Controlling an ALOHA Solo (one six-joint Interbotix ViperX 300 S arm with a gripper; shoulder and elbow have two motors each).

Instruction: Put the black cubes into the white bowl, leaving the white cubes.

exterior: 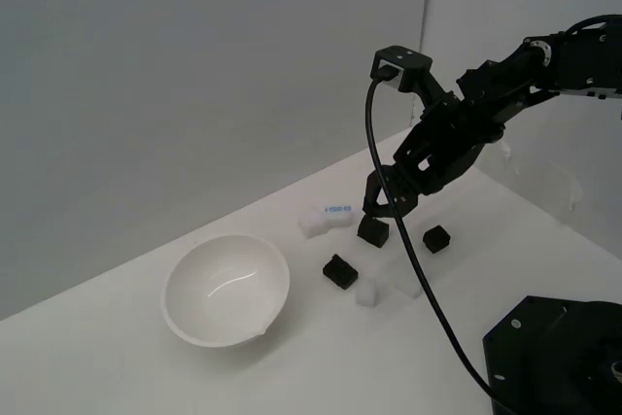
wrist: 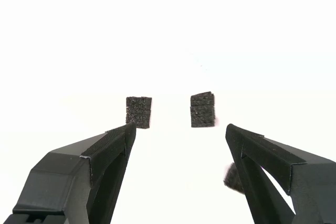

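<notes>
The gripper (wrist: 181, 132) stands with jaws spread wide, holding nothing. Two black cubes (wrist: 139, 112) lie on the table just beyond the fingertips (wrist: 126, 132), untouched. The white bowl (exterior: 225, 290) sits well apart from them.

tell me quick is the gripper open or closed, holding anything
Gripper: open, holding nothing; its fingers are spread wide, with two black cubes lying on the table beyond them.
</notes>
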